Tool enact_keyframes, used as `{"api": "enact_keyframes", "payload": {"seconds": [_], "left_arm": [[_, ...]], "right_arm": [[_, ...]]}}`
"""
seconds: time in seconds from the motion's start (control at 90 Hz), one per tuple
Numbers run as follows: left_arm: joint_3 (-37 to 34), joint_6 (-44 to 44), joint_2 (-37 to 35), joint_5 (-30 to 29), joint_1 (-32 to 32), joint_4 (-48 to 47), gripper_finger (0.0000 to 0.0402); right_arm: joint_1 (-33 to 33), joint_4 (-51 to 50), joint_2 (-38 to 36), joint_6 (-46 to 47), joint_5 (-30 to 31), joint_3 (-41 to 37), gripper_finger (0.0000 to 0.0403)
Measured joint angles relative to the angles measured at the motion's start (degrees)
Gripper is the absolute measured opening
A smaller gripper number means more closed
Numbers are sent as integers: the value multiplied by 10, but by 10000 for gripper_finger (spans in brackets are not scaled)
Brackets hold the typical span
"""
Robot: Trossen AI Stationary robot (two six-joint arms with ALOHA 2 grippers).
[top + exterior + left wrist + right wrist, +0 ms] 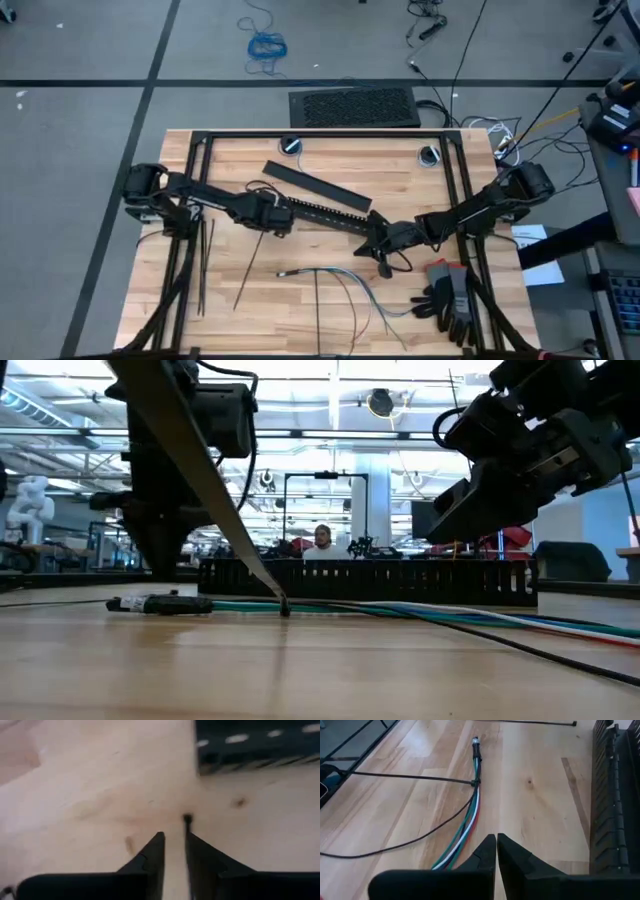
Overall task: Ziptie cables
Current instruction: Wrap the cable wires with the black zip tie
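The cables [340, 283] are spread along the table's near edge, one ziptie [410, 776] already looped round them. Just behind, a second ziptie [253, 262] lies below the open left gripper [270, 215] jaws; the right gripper [385, 240] is pressed together, empty. A slack pinch could let the strip slip

Two arms are reaching over the table [220, 300]. One bundle of cables [345, 282] and two wide black bars are lying there. Several zipties [203, 265] are lying about, too thin to count, and a pair of gloves [450, 298] is resting near one corner.
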Motion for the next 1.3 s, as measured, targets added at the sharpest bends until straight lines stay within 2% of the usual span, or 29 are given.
{"api": "enact_keyframes", "payload": {"seconds": [0.156,0.244,0.3,0.389,0.544,0.844,1.033,1.178,1.3], "left_arm": [[-9,-31,0,-3,0,-8,136],[-13,-104,0,12,-14,-84,138],[-14,-153,0,43,-27,-122,139],[-4,-182,-4,81,-44,-146,139],[6,-226,-5,88,-71,-226,139],[-58,-285,-5,122,-100,-206,139],[-59,-283,-5,185,-120,-278,139],[-61,-328,-5,171,-135,-291,139],[-75,-333,7,165,-143,-257,138]], "right_arm": [[0,-3,0,0,0,0,8],[6,-11,0,4,0,0,8],[10,-11,0,4,0,0,8],[12,4,0,0,-1,0,8],[14,7,0,-9,1,0,8],[21,1,0,-45,2,0,8],[13,4,0,-52,2,0,8],[14,6,0,-51,3,0,8],[15,8,0,-44,3,0,8]]}}
